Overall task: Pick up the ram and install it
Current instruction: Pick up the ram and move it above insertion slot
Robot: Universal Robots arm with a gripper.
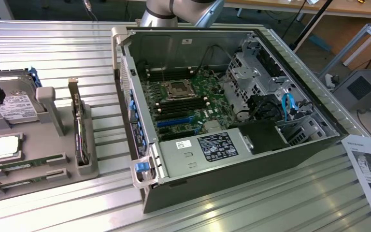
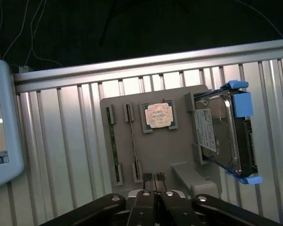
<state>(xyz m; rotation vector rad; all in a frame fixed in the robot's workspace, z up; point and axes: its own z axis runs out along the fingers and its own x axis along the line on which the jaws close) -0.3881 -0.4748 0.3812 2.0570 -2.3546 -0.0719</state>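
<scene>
The ram (image 2: 112, 147), a thin green stick with small chips, sits edgewise in the gray holder (image 2: 172, 146) beside a 2nd; jaws together, empty.

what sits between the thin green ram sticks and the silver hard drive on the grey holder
The square silver processor chip, seen in the wrist view.
</scene>
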